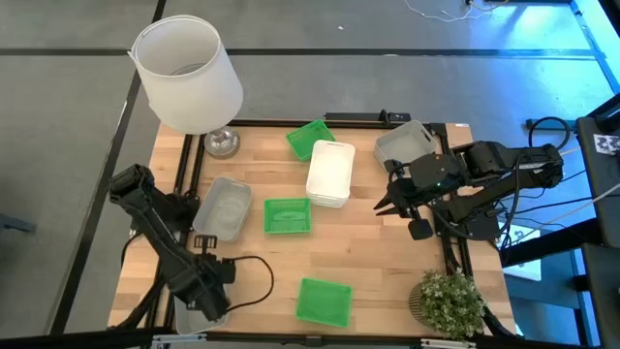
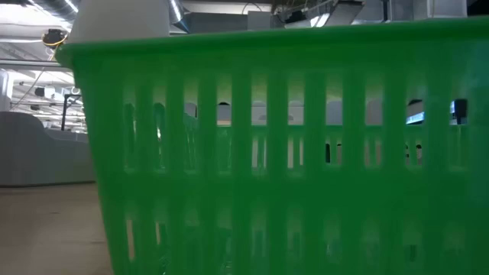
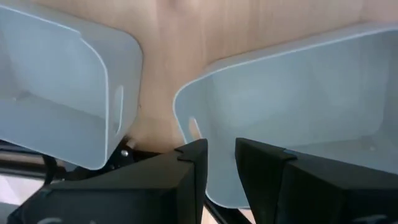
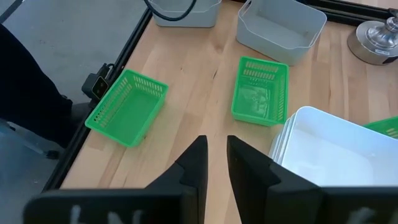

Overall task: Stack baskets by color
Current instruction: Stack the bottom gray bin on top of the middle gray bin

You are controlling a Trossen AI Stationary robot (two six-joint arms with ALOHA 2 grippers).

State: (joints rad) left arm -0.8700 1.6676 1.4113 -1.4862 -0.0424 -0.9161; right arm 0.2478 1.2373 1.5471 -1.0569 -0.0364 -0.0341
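**White stack done, green baskets still scattered**

I see my right gripper (image 1: 385, 206) hovering just beside the white stack (image 1: 329, 174), its fingers drawn close with only a slim gap and nothing between them. The nearest loose piece is the middle green basket (image 1: 288, 215), lying across the stack from those fingers, its long axis running along the desk (image 1: 378, 271) width. My left gripper (image 3: 221, 155) is moving at the near left corner over a grey basket (image 3: 298, 106), fingers narrowly parted and empty. I judge the right arm nearer.
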